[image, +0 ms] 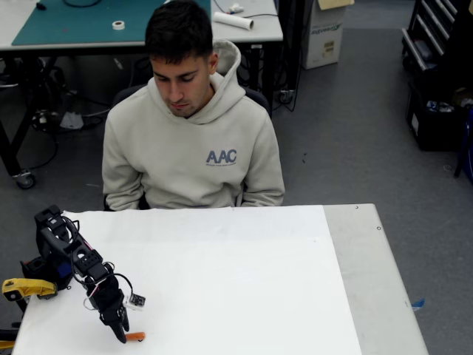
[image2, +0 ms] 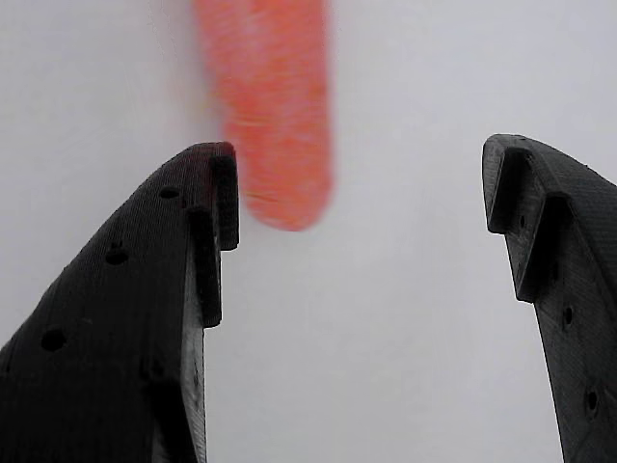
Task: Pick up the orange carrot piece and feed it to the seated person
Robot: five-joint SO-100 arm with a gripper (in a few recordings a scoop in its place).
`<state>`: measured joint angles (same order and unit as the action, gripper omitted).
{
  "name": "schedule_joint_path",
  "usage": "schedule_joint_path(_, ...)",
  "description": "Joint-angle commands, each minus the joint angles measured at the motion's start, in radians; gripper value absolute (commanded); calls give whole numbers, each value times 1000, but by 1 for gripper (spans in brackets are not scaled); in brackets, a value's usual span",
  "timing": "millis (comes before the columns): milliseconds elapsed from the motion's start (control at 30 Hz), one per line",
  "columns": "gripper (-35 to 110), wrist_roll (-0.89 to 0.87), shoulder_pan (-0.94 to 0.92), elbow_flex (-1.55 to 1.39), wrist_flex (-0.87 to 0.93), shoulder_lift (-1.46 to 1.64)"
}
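The orange carrot piece point(image: 135, 336) lies on the white table sheet near the front left corner; in the wrist view the carrot piece point(image2: 270, 106) is a blurred orange stick lying right by the left fingertip. My gripper point(image: 120, 330) points down at the sheet with its tips right beside the carrot's left end. In the wrist view the gripper point(image2: 357, 193) is open, its black fingers point(image2: 145, 309) wide apart with the carrot's near end between their tips, by the left one. The seated person point(image: 191, 126) sits behind the table's far edge in a beige hooded sweatshirt, looking down.
The white sheet point(image: 222, 281) covers most of the table, with a bare grey strip point(image: 369, 274) along its right side. A yellow handle point(image: 26, 287) sticks out at the left edge beside the arm's base. Desks and boxes stand behind the person.
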<state>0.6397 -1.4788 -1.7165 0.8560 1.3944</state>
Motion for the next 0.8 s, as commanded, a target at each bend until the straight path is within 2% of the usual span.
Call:
schedule_joint_path(0,20,21,-11,71,-11,-6)
schedule_joint_path(433,19,21,-11,71,-11,-43)
schedule_joint_path(533,14,21,-11,71,-11,-43)
schedule_joint_path(700,-4,15,-11,71,-11,-43)
schedule_joint_path(767,-3,11,-14,71,-11,-43)
